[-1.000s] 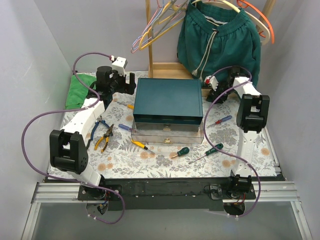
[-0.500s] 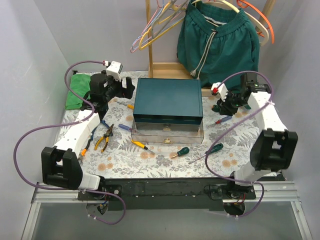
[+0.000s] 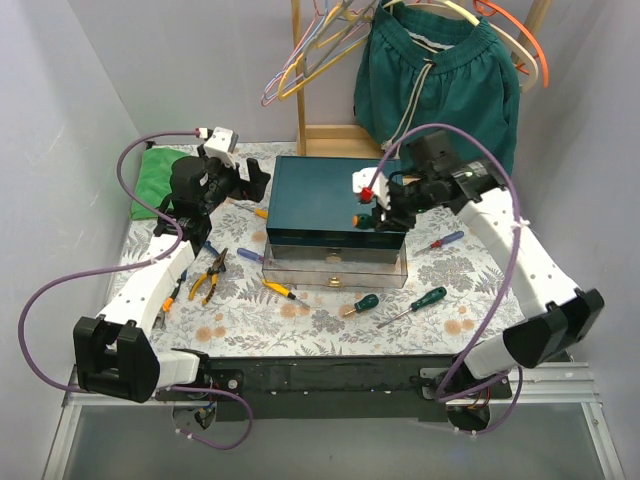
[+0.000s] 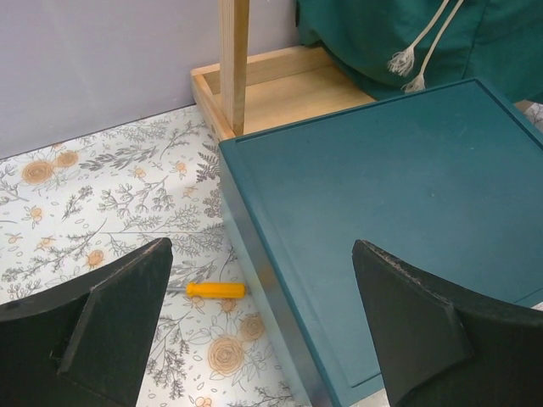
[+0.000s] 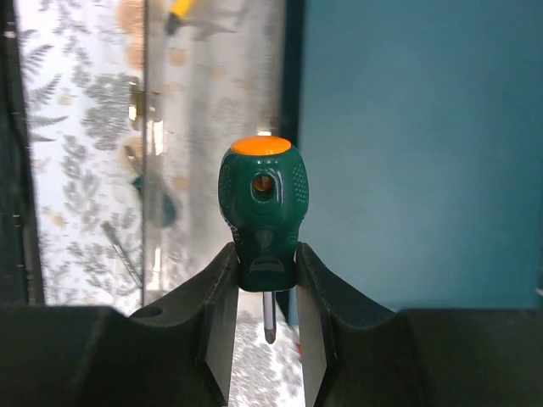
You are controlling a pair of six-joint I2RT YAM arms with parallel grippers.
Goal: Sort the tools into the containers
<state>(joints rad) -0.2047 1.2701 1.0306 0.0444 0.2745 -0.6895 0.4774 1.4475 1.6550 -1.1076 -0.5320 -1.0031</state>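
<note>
Firmly pinches stubby green screwdriver (image 5: 263, 203) in right gripper (image 5: 264, 254), shaft back toward wrist; hovers at teal box (image 5: 407, 127) edge, clear drawer (image 3: 335, 270) just beside, below; holds left gripper (image 4: 261, 280) spread, farther.

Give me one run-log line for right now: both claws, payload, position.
left claw: open, empty, at teal box left-rear corner | right claw: shut on stubby green screwdriver, over box front edge | drawers: one pulled out, one shut

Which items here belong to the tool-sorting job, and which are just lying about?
Job: orange-capped green screwdriver in the right gripper; pliers; yellow screwdriver; orange screwdriver; blue-red screwdriver; short green screwdriver; long green screwdriver; clear drawers; teal box.
Lying about: green cloth; clothes hangers; green garment; wooden stand.
</note>
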